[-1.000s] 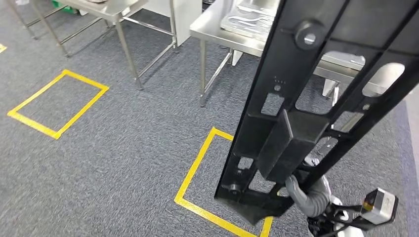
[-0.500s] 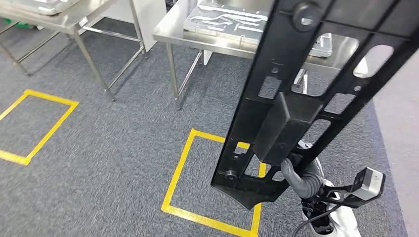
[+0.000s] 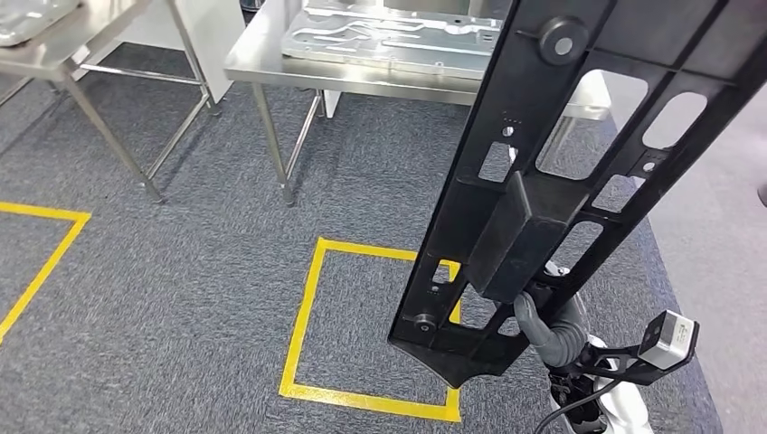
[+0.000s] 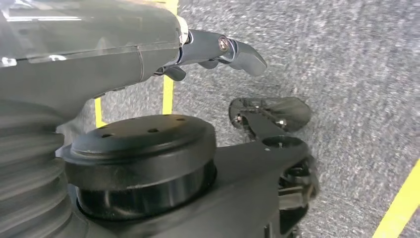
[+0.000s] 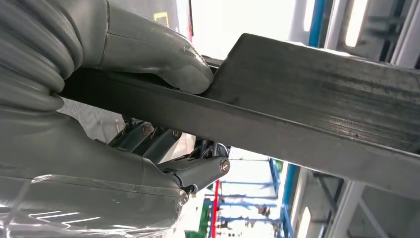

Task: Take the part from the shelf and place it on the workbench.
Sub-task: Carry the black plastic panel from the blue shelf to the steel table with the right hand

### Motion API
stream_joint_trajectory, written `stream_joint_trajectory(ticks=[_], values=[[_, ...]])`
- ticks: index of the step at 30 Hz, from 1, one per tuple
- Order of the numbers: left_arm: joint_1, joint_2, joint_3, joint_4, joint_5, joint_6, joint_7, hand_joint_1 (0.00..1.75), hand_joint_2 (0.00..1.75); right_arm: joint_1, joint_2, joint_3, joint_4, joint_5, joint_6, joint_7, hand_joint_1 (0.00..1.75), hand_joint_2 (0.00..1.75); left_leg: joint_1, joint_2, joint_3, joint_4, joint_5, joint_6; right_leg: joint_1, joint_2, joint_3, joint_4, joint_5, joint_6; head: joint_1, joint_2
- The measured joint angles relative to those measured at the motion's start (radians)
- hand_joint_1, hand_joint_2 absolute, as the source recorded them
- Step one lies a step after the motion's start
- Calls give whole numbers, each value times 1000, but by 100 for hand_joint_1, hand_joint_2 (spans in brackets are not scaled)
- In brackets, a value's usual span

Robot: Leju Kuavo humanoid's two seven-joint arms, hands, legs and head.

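Right hand (image 3: 545,327) grips the long black part (image 3: 579,172) at its lower end, carried upright over the floor's yellow square (image 3: 303,307); left hand (image 4: 218,49) hangs loose, holding nothing. Best keep it steady, clearing the steel counter (image 3: 271,68) edge ahead

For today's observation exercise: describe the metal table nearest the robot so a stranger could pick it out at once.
Start at the yellow taped square on the grey carpet in the head view. Just beyond it stands a steel table, partly hidden by the long black part that the right hand holds. It carries a flat, grooved silver panel.
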Motion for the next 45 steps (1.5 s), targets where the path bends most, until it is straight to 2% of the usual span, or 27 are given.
stream_joint_trajectory(ticks=[1,4,6,8,9,10,11,13,15,18,20,21,24,25,26,27,29,31,32,34,35,37,39,41,42,43,45], values=[[0,0,0,0,0,0,-1,0,175,2,0,0,-2,1,0,-1,175,175,-2,8,3,0,-4,-5,4,-8,8,-19,1,-7,0,0],[-3,0,0,0,1,0,-4,0,175,5,0,0,-4,4,2,-2,175,175,-1,26,11,2,-15,-22,6,25,8,-22,2,-24,0,0],[-5,0,0,0,4,1,-7,0,175,1,0,0,-4,6,4,-2,175,175,3,-10,-12,59,-53,-30,2,47,12,-29,6,-35,0,0],[-4,0,0,0,7,2,-8,0,175,-7,0,0,-3,6,6,-2,175,175,5,-59,-79,193,-115,-31,2,70,14,-30,7,-42,0,0],[-2,0,0,0,7,2,-9,0,175,-9,0,0,-2,7,6,-2,175,175,6,-69,-114,256,-134,-31,4,82,14,-30,7,-44,0,0],[-1,1,1,0,8,3,-9,0,175,-10,0,0,0,7,6,-1,175,175,5,-75,-136,289,-132,-28,6,95,15,-29,6,-45,0,0],[0,1,1,0,8,4,-10,0,175,-10,0,0,1,7,6,-1,175,175,5,-77,-140,281,-110,-25,7,106,17,-29,5,-46,0,0],[-1,2,2,0,8,4,-11,0,175,-11,0,1,3,6,5,0,175,175,4,-84,-100,169,-29,-15,9,124,22,-28,3,-46,0,0],[-5,3,2,0,8,2,-12,0,175,-14,0,1,4,6,4,0,175,175,2,-95,-56,51,18,-6,13,136,23,-25,-4,-40,0,0],[-8,4,3,0,2,2,-19,0,175,-16,1,1,6,7,0,-2,175,175,-2,-100,-35,1,8,8,12,140,22,-17,-5,-21,0,0],[-5,4,3,0,-2,3,-23,0,175,-16,5,1,8,6,-3,-6,175,175,-1,-96,-13,-8,5,20,11,120,21,14,-9,-9,0,0],[-4,4,3,0,-3,4,-24,0,175,-17,8,1,8,6,-4,-7,175,175,-1,-93,-1,-9,2,24,9,106,7,47,-27,-2,0,0],[0,5,3,0,-4,4,-26,0,175,-16,15,1,8,6,-6,-10,175,175,-2,-82,23,-9,-15,24,1,77,-102,220,-99,14,0,0],[2,5,3,0,-4,4,-26,0,175,-13,17,1,8,6,-7,-10,175,175,-2,-79,33,-9,-25,22,-3,75,-134,255,-111,16,0,0],[3,5,3,0,-4,3,-27,0,175,-11,18,1,9,6,-9,-10,175,175,-1,-76,46,-8,-35,19,-7,73,-150,256,-110,18,0,0],[4,5,3,0,-4,3,-27,0,175,-10,18,1,9,6,-11,-10,175,175,0,-73,62,-8,-47,16,-12,71,-148,221,-93,22,0,0],[6,5,3,0,-5,2,-27,0,175,-8,18,1,9,8,-13,-10,175,175,2,-68,95,-8,-73,8,-16,57,-117,97,-4,24,0,0],[5,6,3,0,-6,2,-28,0,175,-4,19,2,9,12,-15,-10,175,175,4,-65,112,-14,-92,-5,-7,41,-101,22,65,6,2,0],[5,6,3,0,-7,2,-29,0,175,-1,20,2,8,13,-16,-10,175,175,4,-63,117,-16,-97,-12,-1,38,-101,13,75,-7,2,0],[2,6,3,0,-7,1,-31,0,175,4,20,2,4,14,-17,-10,175,175,7,-60,119,-3,-86,-27,3,45,-85,4,64,-30,3,0],[2,6,3,0,-7,-1,-33,0,175,5,20,2,2,14,-17,-11,175,175,8,-62,109,31,-72,-30,3,49,-70,-4,56,-38,3,0],[1,6,3,0,-5,-4,-36,0,175,6,20,2,0,14,-17,-14,175,175,11,-70,44,139,-65,-31,3,55,-39,-16,42,-50,3,0],[2,6,3,0,-3,-3,-36,0,175,8,20,2,-1,15,-15,-15,175,175,12,-76,-42,242,-123,-31,8,61,-12,-20,21,-58,3,0],[4,6,4,0,-1,0,-35,0,175,9,19,2,-1,16,-12,-16,175,175,11,-78,-98,266,-182,-29,15,70,17,-20,-1,-61,3,0],[5,7,4,0,0,1,-35,0,175,8,19,2,0,18,-11,-16,175,175,9,-78,-107,239,-173,-25,17,75,33,-20,-12,-63,3,0],[6,7,5,0,1,2,-35,0,175,5,19,2,0,20,-9,-16,175,175,4,-78,-105,188,-130,-18,19,77,48,-20,-23,-63,3,0],[5,8,8,0,2,3,-36,0,175,-3,19,3,2,24,-4,-15,175,175,-10,-81,-95,73,-2,0,21,81,68,-20,-40,-61,3,0]])
